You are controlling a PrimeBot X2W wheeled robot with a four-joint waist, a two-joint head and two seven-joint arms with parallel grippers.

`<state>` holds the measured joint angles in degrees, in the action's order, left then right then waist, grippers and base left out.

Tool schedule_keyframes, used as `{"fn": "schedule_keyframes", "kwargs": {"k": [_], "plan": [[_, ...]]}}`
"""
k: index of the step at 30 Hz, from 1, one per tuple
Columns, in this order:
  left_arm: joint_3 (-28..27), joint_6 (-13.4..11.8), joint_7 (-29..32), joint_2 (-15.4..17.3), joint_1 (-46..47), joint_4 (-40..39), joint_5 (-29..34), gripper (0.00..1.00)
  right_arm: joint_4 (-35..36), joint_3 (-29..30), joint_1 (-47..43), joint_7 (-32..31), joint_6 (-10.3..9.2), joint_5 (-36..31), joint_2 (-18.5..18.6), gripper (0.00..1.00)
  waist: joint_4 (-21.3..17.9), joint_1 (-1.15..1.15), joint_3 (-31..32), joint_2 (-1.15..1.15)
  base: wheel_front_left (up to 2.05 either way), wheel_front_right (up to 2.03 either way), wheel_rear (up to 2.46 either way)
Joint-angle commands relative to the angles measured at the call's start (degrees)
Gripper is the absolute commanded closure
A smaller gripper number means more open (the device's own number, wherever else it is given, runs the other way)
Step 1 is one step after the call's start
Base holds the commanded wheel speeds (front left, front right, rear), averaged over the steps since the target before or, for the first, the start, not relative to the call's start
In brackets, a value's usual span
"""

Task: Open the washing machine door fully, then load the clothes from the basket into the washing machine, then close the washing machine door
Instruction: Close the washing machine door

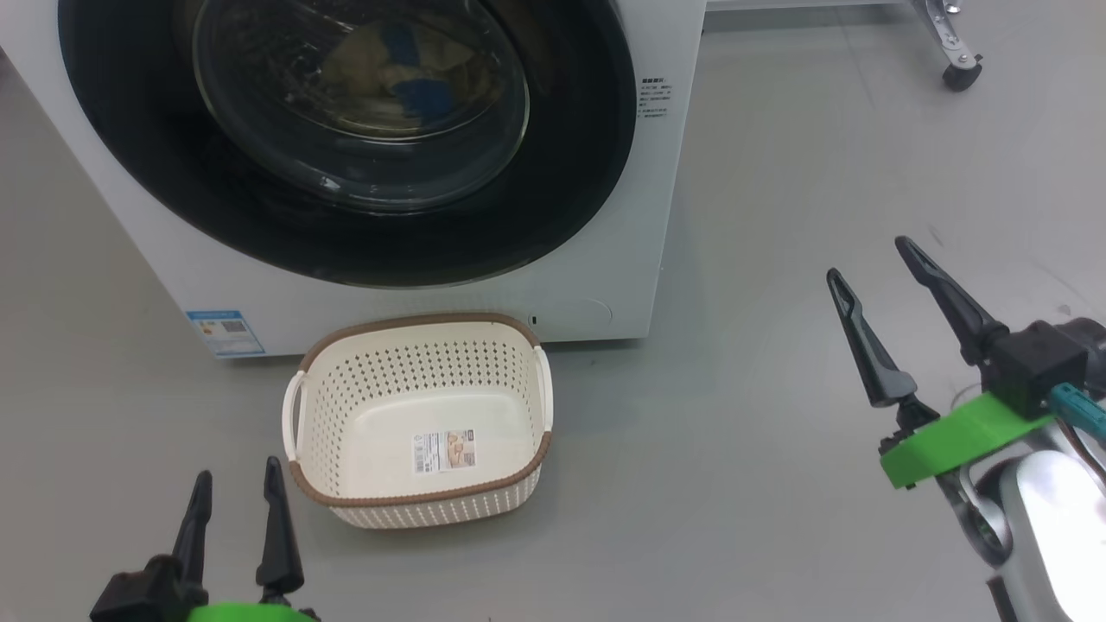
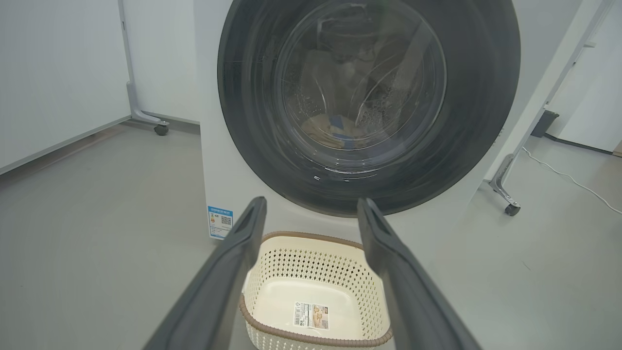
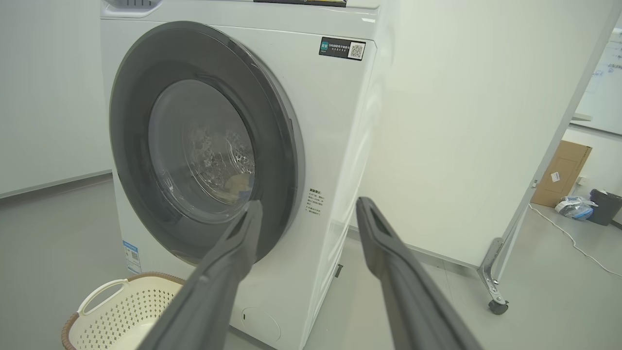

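Both the left gripper (image 1: 239, 466) and right gripper (image 1: 867, 257) hang wide and empty before the washer (image 1: 605, 285), its door (image 1: 346, 250) shut on the clothes (image 1: 397, 60), basket (image 1: 415, 321) at its foot, so a slow pull-back, no bumping, seems best.

Grey floor (image 1: 778, 173), white partition panels (image 3: 437, 121) w/ castors (image 3: 498, 307), cardboard box (image 3: 561, 172) + dark bin (image 3: 605, 206) far right.

Grey floor (image 1: 778, 173); caster (image 1: 961, 76) top right; cardboard box (image 3: 561, 172), dark bin (image 3: 605, 206) beyond partition (image 3: 461, 121).
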<state>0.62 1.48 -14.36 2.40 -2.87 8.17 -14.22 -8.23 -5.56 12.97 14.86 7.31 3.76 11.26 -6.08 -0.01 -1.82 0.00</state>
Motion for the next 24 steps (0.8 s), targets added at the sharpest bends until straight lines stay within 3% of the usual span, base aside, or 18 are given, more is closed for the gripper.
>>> {"fn": "schedule_keyframes", "kwargs": {"k": [1,24], "plan": [[-2.03,0.06,-0.63,0.48,0.54,-1.39,-0.21,0.00,1.98,0.54,0.08,0.14,0.18,-0.57,0.08,0.00,-0.09,0.01,0.43,0.00,0.00,0.00,0.00],[-2.38,1.26,-0.63,0.48,-1.02,-1.32,-1.16,0.00,2.15,9.28,-12.06,0.14,0.18,-2.14,-4.94,0.00,-1.03,0.01,1.72,0.00,0.00,0.00,0.00]]}}
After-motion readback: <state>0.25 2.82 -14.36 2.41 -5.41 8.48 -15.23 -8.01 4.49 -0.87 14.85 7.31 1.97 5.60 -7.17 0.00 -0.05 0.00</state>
